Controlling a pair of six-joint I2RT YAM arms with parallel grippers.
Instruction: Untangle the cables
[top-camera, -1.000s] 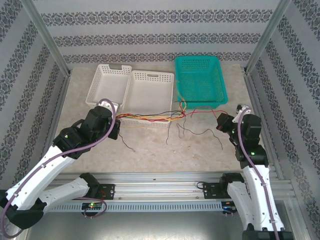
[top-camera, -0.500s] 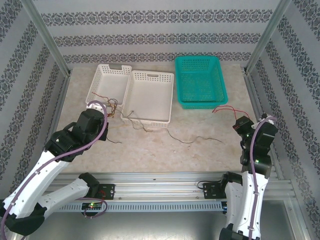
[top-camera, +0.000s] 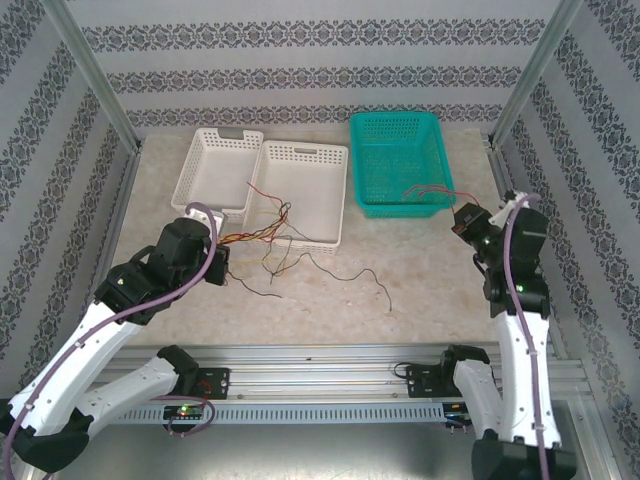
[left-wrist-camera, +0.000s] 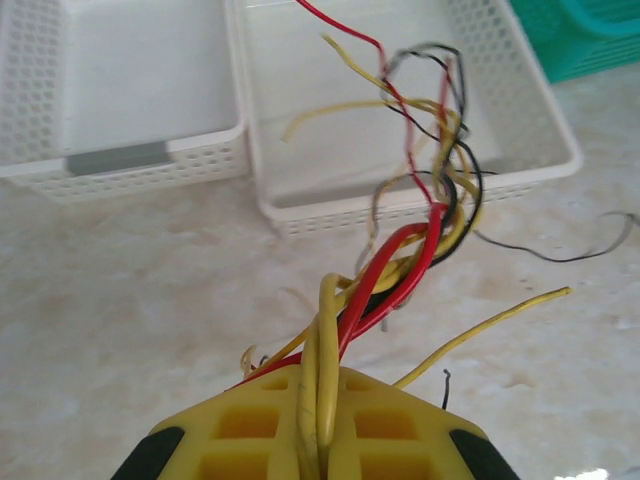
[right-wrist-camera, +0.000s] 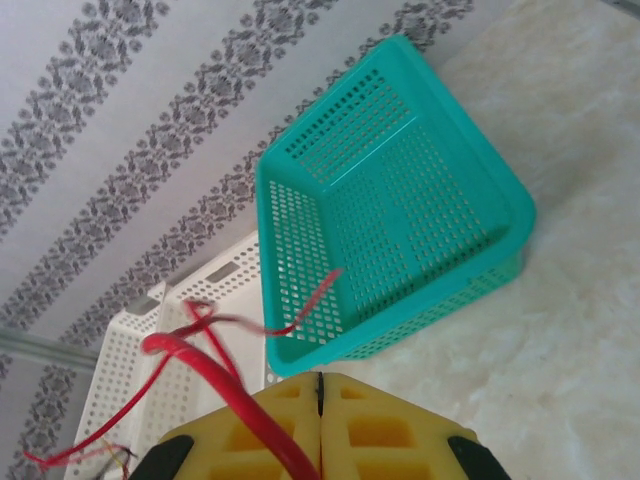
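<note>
- The left gripper (top-camera: 222, 262) is held well above the table's (top-camera: 420, 290) left side, in front of the left white basket (top-camera: 188, 170), and has shifted only a little over the last second; its jaws are pinched tight on one end of the cables (top-camera: 262, 237)
- In the left wrist view the bunch (left-wrist-camera: 400, 270) leaves the closed fingertips as yellow and red strands twisted over each other, with black ones looping in further out, so this end is still knotted
- A second ago the bunch was stretched taut between both arms along the front of the middle white basket (top-camera: 342, 195); now it hangs slack, fanning from the left gripper up over that basket's front wall, with loose ends inside it
- A thin dark cable (top-camera: 355, 275) trails from the bunch onto the table to its right, apart from both grippers; it has shifted since half a second ago
- The teal basket (top-camera: 395, 117) has not moved
- A single red cable (top-camera: 425, 190) now arcs over the teal basket's front edge; it has parted from the bunch and gone right with the arm
- The right gripper (top-camera: 462, 222) has swung out to the right and back in to the teal basket's near right corner; its jaws are closed on that red cable (right-wrist-camera: 215, 375), as the right wrist view shows
- My reading: one red strand is separated and probably ready to drop in the teal basket, while the yellow, red and black tangle on the left still needs working apart
</note>
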